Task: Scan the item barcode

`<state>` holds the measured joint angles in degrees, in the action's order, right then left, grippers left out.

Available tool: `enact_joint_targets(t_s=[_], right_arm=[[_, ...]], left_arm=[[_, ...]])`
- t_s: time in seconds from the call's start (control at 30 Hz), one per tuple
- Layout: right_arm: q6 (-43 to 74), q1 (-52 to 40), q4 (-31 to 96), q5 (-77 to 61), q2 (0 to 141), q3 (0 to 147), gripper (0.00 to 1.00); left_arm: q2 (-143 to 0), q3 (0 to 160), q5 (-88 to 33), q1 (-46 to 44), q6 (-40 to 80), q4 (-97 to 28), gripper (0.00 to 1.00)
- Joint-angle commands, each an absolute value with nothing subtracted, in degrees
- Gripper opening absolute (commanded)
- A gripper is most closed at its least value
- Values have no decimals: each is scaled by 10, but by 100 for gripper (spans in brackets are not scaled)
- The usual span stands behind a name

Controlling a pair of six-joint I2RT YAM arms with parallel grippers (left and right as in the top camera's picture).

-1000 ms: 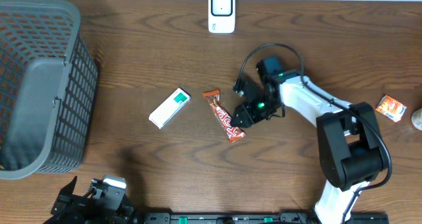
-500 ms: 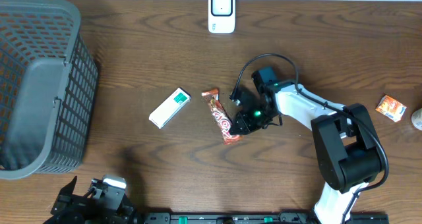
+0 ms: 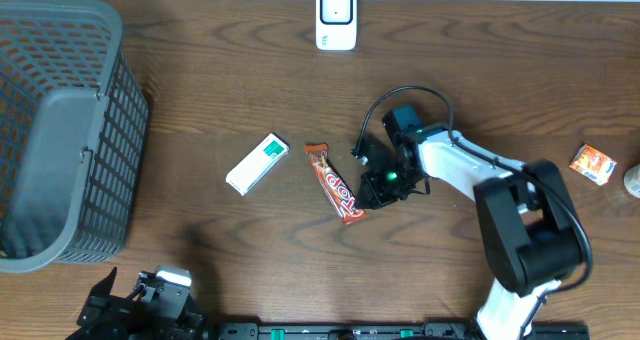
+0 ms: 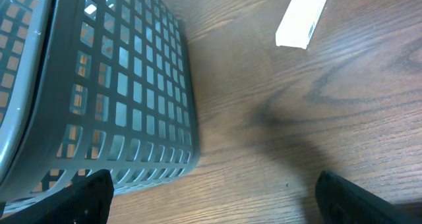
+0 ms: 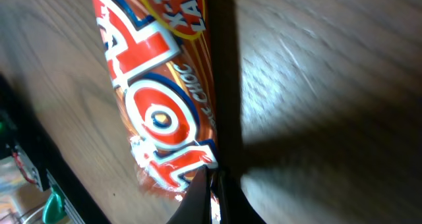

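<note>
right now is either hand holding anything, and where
Right hand pinches the chocolate bar by the wrapper edge at its lower end; left hand is open and empty.

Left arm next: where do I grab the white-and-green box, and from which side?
Probably best: grip the white-and-green box across its narrow width at mid-length, coming straight down, jaws square to its long axis. It lies flat and diagonal, both long sides free.

You see a grey mesh basket (image 4: 112, 99) at frame left, a white-and-green box (image 4: 303, 16) upper right, and the left gripper (image 4: 211, 197) spread across the bottom corners.
</note>
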<state>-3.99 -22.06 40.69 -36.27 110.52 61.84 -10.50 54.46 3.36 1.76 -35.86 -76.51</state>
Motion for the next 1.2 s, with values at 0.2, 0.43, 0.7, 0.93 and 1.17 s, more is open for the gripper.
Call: enact_joint_targets(t_s=[0.2, 0.43, 0.7, 0.93, 1.17], right_arm=[[8, -226, 445, -260, 918, 630, 1], [8, -226, 476, -264, 882, 627, 91], [-24, -226, 422, -343, 957, 608, 89], [-35, -226, 394, -369, 1042, 605, 74], [-62, -226, 394, -408, 1089, 605, 73]], left_arm=[[-104, 546, 36, 15, -360, -765, 98], [-104, 546, 36, 15, -360, -765, 98], [-104, 546, 36, 15, -360, -765, 98], [-104, 546, 36, 15, -360, -765, 98], [-104, 546, 36, 15, -360, -765, 98]])
